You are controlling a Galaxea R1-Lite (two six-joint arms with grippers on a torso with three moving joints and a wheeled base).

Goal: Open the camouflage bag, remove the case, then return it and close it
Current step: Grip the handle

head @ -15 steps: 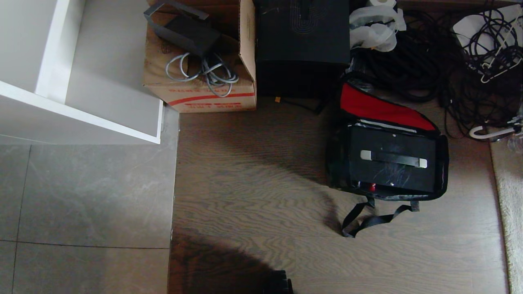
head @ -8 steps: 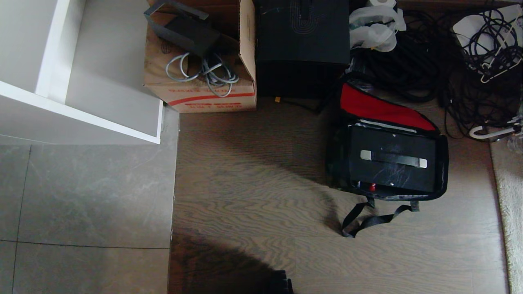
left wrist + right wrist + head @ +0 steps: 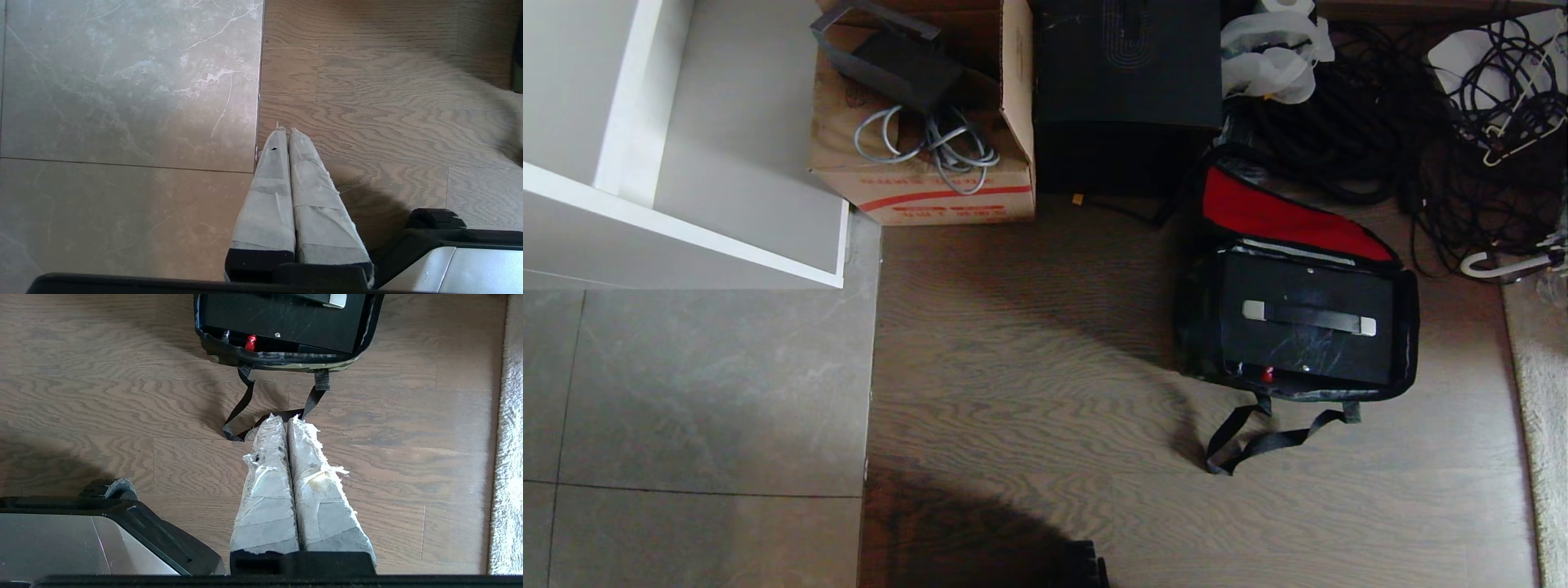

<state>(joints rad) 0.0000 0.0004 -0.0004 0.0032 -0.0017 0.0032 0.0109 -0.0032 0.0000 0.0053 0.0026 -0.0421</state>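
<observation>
Wood-grain floor underfoot, grey tile to one side. Camouflage bag on that floor, lid thrown back, red lining showing. Case lying flat inside the bag, handle up, red latch at the bag's near edge. Strap trailing loose on the boards before the bag. Right hand pressed together, empty, hanging short of the bag over the strap's loop. Left hand likewise pressed together, well away from the bag. Bag opened; whether case already lifted and returned, cannot tell. Closing certainly left.
</observation>
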